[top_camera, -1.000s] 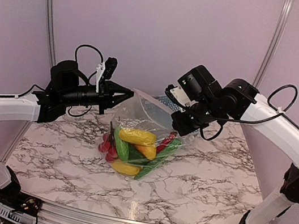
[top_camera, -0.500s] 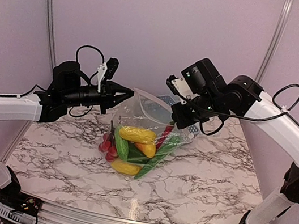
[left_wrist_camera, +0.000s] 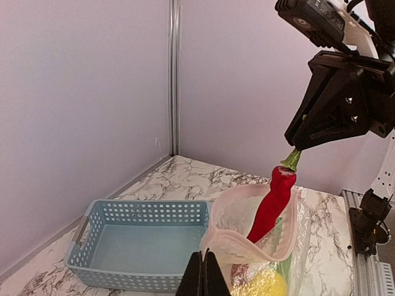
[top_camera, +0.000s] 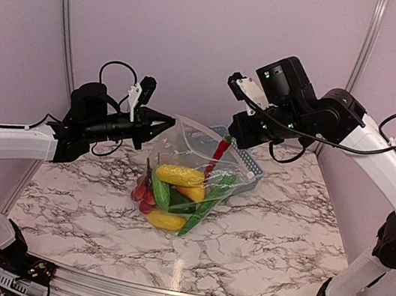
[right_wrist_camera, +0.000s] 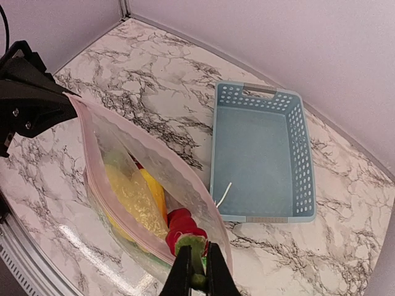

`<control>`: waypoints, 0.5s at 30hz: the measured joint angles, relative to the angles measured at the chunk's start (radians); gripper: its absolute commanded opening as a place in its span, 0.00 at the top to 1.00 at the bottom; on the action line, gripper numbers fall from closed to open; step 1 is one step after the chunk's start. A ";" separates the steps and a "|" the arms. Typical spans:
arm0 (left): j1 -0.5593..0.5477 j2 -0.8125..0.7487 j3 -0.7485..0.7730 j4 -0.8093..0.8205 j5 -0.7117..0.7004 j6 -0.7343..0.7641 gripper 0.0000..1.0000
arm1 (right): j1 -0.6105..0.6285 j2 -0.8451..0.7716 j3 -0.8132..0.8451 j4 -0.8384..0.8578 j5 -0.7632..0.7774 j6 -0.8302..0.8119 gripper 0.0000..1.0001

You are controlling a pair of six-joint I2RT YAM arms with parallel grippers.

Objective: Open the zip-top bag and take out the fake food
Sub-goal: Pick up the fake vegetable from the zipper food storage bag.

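The clear zip-top bag [top_camera: 184, 162] stands open on the marble table, with yellow, green and red fake food [top_camera: 176, 190] inside. My left gripper [top_camera: 166, 122] is shut on the bag's pink zip rim [left_wrist_camera: 247, 250] and holds that edge up. My right gripper [top_camera: 231, 138] is shut on the green stem of a red chili pepper [top_camera: 217, 157] and holds it upright, half out of the bag's mouth. The pepper also shows in the left wrist view [left_wrist_camera: 271, 200] and in the right wrist view [right_wrist_camera: 184, 223], below my right gripper [right_wrist_camera: 198, 277].
A blue-grey lattice basket [top_camera: 247, 162] stands behind the bag at the back right, empty but for a small white strip [right_wrist_camera: 223, 193]. It also shows in the left wrist view [left_wrist_camera: 139, 243]. Walls close off the back and sides.
My right gripper has risen out of the bag's mouth, pulling the red chili pepper up with it. The left gripper has stayed on the bag's rim.
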 measured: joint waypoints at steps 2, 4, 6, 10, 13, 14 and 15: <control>0.002 0.001 -0.003 0.003 -0.005 -0.007 1.00 | 0.000 -0.001 0.022 0.004 0.002 -0.005 1.00; 0.005 0.001 -0.004 0.003 -0.006 -0.011 1.00 | 0.000 -0.001 0.056 0.006 0.004 -0.013 1.00; 0.006 0.002 -0.006 0.004 -0.009 -0.012 1.00 | 0.000 -0.001 0.090 0.007 0.007 -0.020 1.00; 0.012 0.002 -0.013 0.004 -0.017 -0.017 1.00 | 0.000 -0.001 0.157 0.014 0.021 -0.039 1.00; 0.018 0.002 -0.015 0.004 -0.025 -0.021 1.00 | 0.000 -0.001 0.199 0.017 0.031 -0.054 1.00; 0.019 0.002 -0.015 0.004 -0.029 -0.024 1.00 | 0.000 -0.001 0.209 0.018 0.034 -0.058 1.00; 0.022 0.002 -0.016 0.004 -0.032 -0.026 1.00 | 0.000 -0.001 0.220 0.018 0.040 -0.062 1.00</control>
